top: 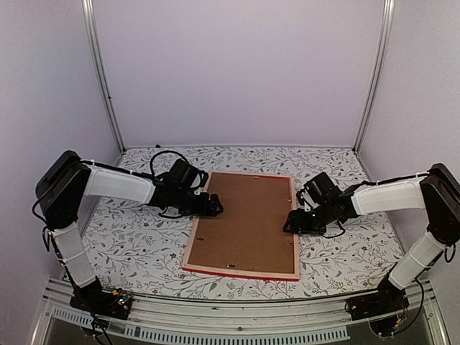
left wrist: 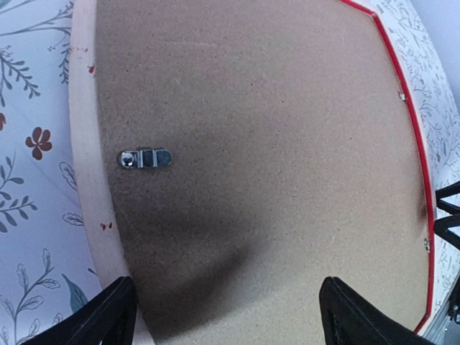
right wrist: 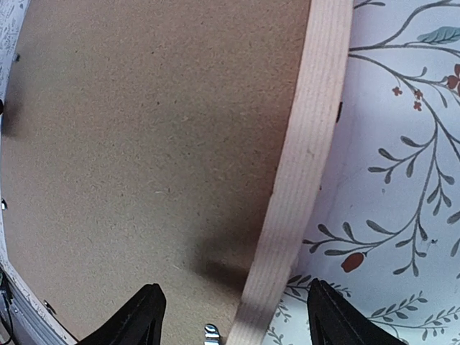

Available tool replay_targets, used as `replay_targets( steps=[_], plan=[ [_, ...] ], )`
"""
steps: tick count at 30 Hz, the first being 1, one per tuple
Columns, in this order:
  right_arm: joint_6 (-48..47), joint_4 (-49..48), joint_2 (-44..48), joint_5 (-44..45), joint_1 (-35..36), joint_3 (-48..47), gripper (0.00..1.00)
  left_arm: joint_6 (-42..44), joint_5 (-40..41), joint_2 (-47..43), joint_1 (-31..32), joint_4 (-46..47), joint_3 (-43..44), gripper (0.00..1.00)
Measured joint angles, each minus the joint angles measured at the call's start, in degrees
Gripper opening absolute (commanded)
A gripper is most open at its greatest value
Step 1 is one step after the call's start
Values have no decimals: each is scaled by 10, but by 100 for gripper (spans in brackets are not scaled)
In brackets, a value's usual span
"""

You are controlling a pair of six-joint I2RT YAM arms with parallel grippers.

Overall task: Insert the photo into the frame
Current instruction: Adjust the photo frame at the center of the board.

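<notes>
The frame (top: 295,237) lies face down on the table, pale wood back up, red front edge showing along its near side. The plain brown backing board (top: 244,219) fills it. The photo is hidden. My left gripper (top: 215,207) is open over the frame's left rail (left wrist: 85,180), near a metal turn clip (left wrist: 145,158). My right gripper (top: 291,221) is open, its fingers straddling the right rail (right wrist: 302,180); a metal clip (right wrist: 210,333) shows between them.
The table carries a white cloth with a leaf and flower print (top: 345,251). White walls close in the back and sides. A metal rail (top: 237,316) runs along the near edge by the arm bases.
</notes>
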State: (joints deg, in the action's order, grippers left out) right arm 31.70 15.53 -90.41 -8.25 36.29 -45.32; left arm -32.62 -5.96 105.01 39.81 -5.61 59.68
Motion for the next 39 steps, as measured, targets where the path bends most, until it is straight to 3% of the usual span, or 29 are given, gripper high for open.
replay_targets(
  steps=[10, 14, 25, 34, 39],
  plan=[
    [6, -28, -23, -22, -3, 0, 69, 16, -24, 1, 0, 19, -6, 89],
    [3, -28, -24, -19, -3, 0, 61, 29, -23, 1, 0, 19, -6, 89],
    [-8, 8, -45, 61, -4, -36, 55, 42, 36, -42, 10, 16, -23, 94],
    [-30, 12, -66, 103, -17, -69, 32, 66, 70, -45, -2, 16, -2, 95],
    [-54, 8, -70, 99, -30, -71, 24, 69, 62, -31, -29, 22, 16, 95]
  ],
)
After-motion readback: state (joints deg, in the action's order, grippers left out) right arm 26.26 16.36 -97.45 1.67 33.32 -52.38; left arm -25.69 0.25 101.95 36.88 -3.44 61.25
